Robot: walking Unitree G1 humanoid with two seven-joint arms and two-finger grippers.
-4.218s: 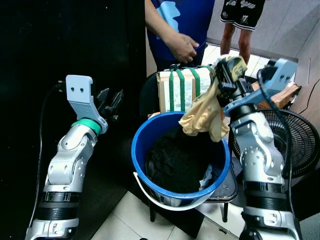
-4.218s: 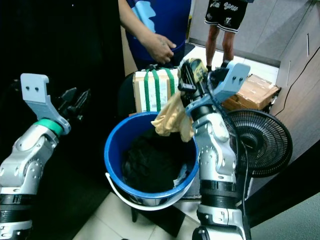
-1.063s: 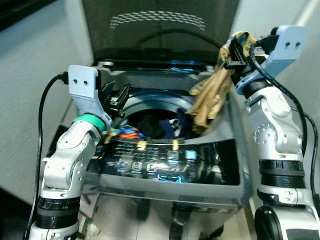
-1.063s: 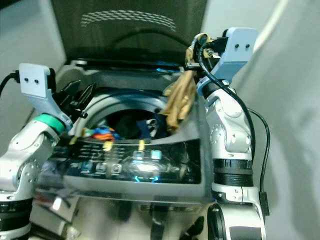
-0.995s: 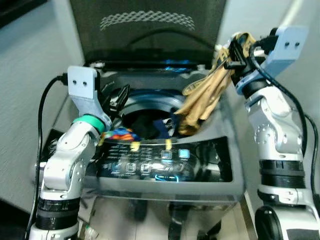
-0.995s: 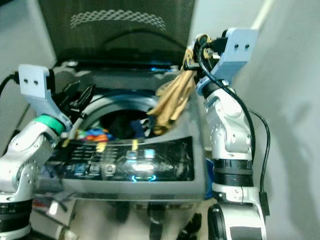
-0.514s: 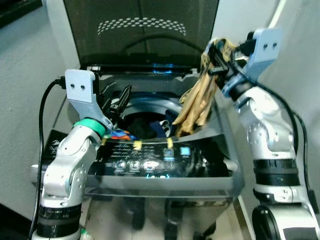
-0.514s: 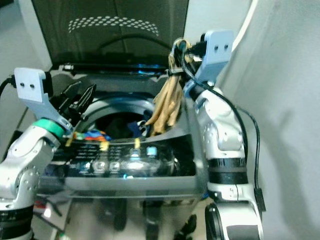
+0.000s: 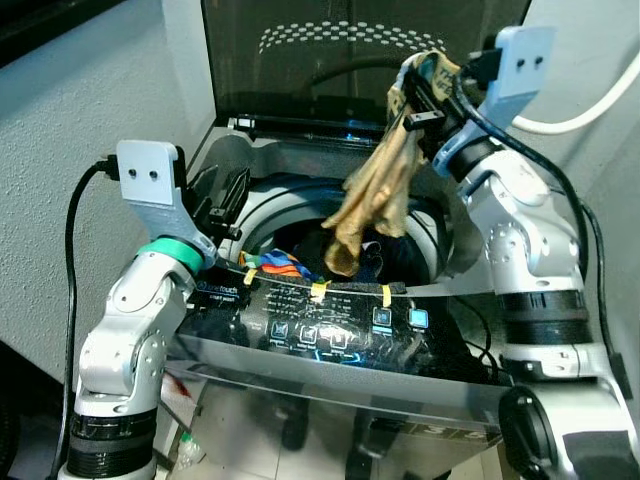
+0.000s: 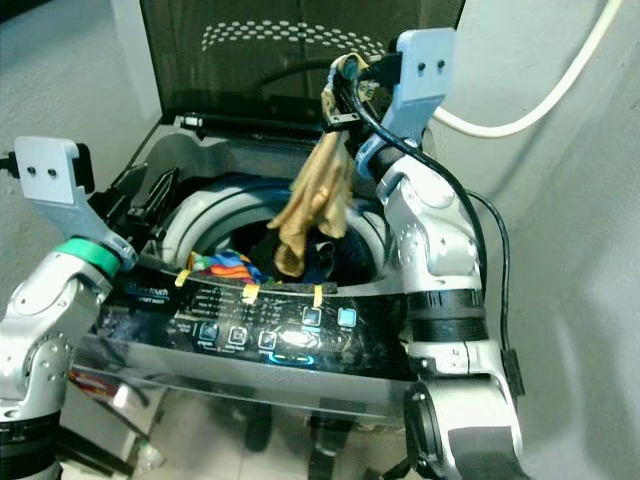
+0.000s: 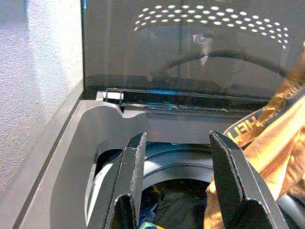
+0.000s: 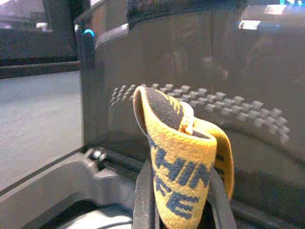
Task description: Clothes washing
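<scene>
A top-loading washing machine (image 9: pixel 330 345) stands before me with its dark lid (image 9: pixel 350 50) raised. My right gripper (image 9: pixel 415 95) is shut on a yellow garment (image 9: pixel 375 200) by its lettered waistband (image 12: pixel 183 186), and the cloth hangs over the right side of the drum opening (image 9: pixel 310 250). Dark and blue clothes lie inside the drum. My left gripper (image 9: pixel 225 195) is open at the drum's left rim; its two black fingers (image 11: pixel 131 176) hold nothing. A multicoloured cloth (image 9: pixel 280 265) lies on the drum's front rim.
A lit control panel (image 9: pixel 330 325) runs along the machine's front. A white textured wall (image 9: pixel 80 130) is at the left, another wall with a white hose (image 10: pixel 520 110) at the right. A black cable (image 9: pixel 75 230) trails from my left arm.
The camera has come closer and higher over the machine. My right gripper has carried the yellow garment leftward, further over the drum. My left gripper stays by the left rim.
</scene>
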